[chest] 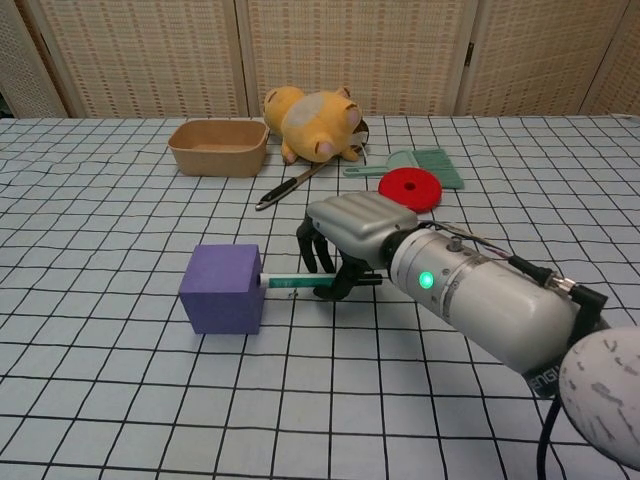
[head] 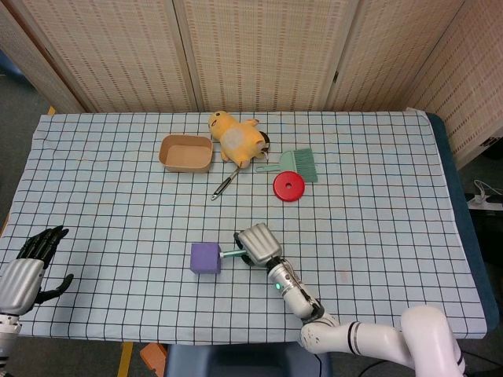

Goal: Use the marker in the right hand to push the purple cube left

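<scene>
The purple cube (head: 205, 258) (chest: 222, 289) sits on the checked cloth near the front middle. My right hand (head: 258, 243) (chest: 345, 232) grips a green-and-white marker (head: 231, 253) (chest: 296, 283) lying level, pointing left. Its tip touches the cube's right face. My left hand (head: 30, 267) hangs at the table's front left corner, fingers spread, holding nothing; the chest view does not show it.
At the back stand a tan tray (head: 186, 153) (chest: 219, 147), a yellow plush toy (head: 236, 138) (chest: 312, 122), a black-handled utensil (head: 224, 186) (chest: 290, 187), a green brush (head: 292, 163) (chest: 415, 163) and a red disc (head: 288, 186) (chest: 410, 188).
</scene>
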Available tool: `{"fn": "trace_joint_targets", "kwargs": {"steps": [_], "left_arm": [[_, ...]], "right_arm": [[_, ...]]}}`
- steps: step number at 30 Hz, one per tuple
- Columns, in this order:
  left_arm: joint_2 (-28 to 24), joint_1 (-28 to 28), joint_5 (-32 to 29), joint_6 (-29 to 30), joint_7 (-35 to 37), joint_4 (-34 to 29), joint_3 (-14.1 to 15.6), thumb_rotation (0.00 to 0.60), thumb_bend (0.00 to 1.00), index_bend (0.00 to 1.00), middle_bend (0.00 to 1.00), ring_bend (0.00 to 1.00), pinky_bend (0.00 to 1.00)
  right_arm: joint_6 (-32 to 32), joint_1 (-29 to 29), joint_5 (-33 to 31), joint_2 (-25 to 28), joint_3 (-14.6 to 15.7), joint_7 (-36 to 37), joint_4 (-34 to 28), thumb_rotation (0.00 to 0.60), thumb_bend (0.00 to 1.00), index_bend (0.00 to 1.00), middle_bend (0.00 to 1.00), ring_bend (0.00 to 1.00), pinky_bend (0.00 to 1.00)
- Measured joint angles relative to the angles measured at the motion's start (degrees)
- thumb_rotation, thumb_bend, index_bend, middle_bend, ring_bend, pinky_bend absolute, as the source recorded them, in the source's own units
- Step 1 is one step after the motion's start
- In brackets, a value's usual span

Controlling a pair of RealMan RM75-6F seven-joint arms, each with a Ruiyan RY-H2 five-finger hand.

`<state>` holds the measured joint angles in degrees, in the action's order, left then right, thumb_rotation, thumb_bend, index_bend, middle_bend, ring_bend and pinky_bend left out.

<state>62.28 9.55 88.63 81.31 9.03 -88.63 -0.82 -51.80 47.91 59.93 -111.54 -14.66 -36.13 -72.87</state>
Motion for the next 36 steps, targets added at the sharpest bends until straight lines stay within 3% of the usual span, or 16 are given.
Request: {"fn": "trace_joint_targets", "kwargs": {"steps": [21, 36], "left_arm": [[-0.45, -0.14, 0.15, 0.5, 1.64, 0.26, -0.11, 0.6, 0.36, 0.0, 0.0, 0.0, 0.1], [-1.11, -0.64, 0.88, 1.6, 3.45, 0.48, 0.09, 0.6, 0.36, 0.0, 0.0, 0.0, 0.1]], "right_arm": [[0.93, 8.74, -5.2, -6.91, -2.78, -6.14, 2.5, 0.6, 0.44, 0.98, 0.73, 0.61, 0.58], [1.58, 15.45, -9.32, -14.52, -6.3, -8.72, 8.56, 0.6, 0.44, 0.98, 0.73, 0.61, 0.58]]}}
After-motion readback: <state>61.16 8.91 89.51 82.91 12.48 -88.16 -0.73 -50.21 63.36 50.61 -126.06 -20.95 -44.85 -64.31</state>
